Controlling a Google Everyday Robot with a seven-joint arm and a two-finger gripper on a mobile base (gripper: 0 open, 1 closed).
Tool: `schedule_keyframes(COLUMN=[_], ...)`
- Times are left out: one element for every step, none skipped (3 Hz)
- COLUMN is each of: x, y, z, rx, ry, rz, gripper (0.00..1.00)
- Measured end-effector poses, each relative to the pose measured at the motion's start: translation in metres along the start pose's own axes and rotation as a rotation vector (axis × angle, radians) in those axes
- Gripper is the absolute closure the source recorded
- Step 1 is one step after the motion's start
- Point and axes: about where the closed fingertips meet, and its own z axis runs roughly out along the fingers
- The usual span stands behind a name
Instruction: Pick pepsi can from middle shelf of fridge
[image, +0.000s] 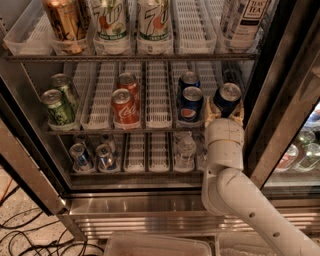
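The fridge stands open in front of me. Its middle shelf holds white slotted lane trays. A dark blue pepsi can is just above the right end of that shelf. My gripper reaches in from below on the white arm, with one tan finger on each side of this can, closed against it. The can is held just off the shelf. Two more pepsi cans stand one behind the other in the lane just to the left.
Two red cola cans and two green cans stand further left on the middle shelf. 7up cans and a tea bottle are above, small cans below. The dark door frame runs close on the right. Cables lie on the floor.
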Motion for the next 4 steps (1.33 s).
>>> schedule_keyframes(x=[-0.010,-0.016,-0.021,-0.018], y=[0.000,0.000,-0.004,-0.027], z=[-0.018,-0.038,-0.056,-0.069], rx=[-0.048,-0.110,-0.184,-0.247], ry=[-0.024,-0.031,-0.028,0.014], rz=[-0.006,-0.027,-0.060,-0.117], gripper=[1.00,1.00,1.00,1.00])
